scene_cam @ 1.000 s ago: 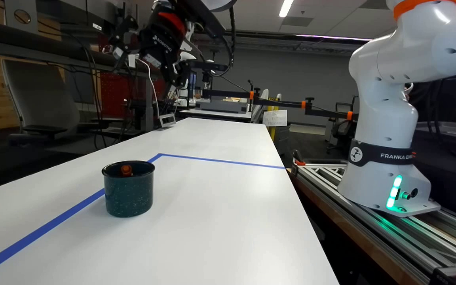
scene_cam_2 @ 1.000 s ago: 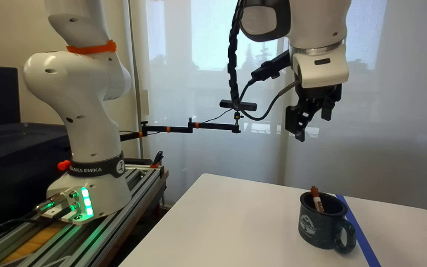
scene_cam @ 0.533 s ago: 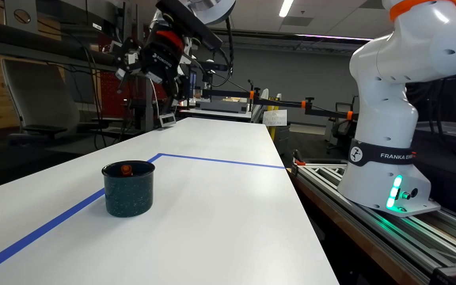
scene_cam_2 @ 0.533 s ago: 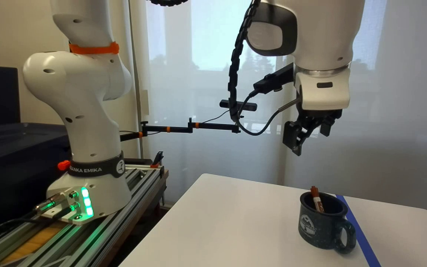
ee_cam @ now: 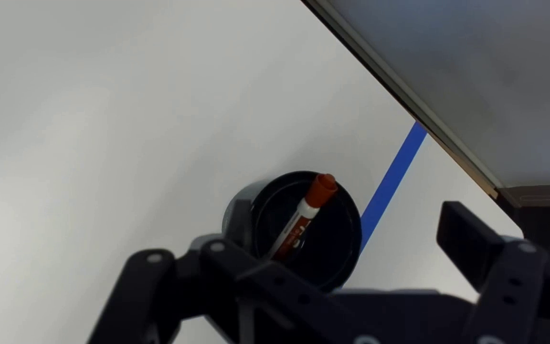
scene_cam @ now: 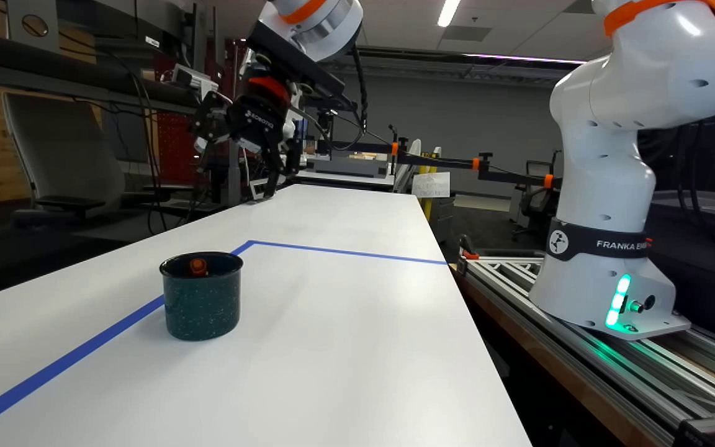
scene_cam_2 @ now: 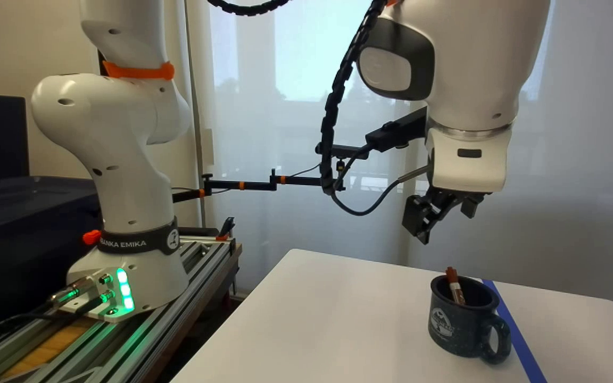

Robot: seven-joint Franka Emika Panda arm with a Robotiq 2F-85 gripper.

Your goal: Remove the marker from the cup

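The dark teal cup [scene_cam_2: 463, 332] stands upright on the white table, its handle to the right in that exterior view; it also shows in an exterior view [scene_cam: 202, 307] and the wrist view [ee_cam: 334, 243]. The marker [scene_cam_2: 454, 287] leans inside the cup, its orange-red cap just above the rim [scene_cam: 198, 267]. In the wrist view the marker [ee_cam: 299, 222] lies slantwise, its lower end hidden by my finger. My gripper [scene_cam_2: 445, 219] is open and empty, above the cup and apart from it [scene_cam: 238, 166]. In the wrist view [ee_cam: 346, 222] the left finger overlaps the cup's edge.
A blue tape line [scene_cam: 109, 329] runs along the white table [scene_cam_2: 312, 324] beside the cup. The table's edge [ee_cam: 399, 95] shows in the wrist view. A black camera arm [scene_cam_2: 301, 181] stands behind the table. The robot base [scene_cam: 606, 292] stands beside the table.
My gripper has come down toward the cup and stays open. The cup and the marker have not moved.
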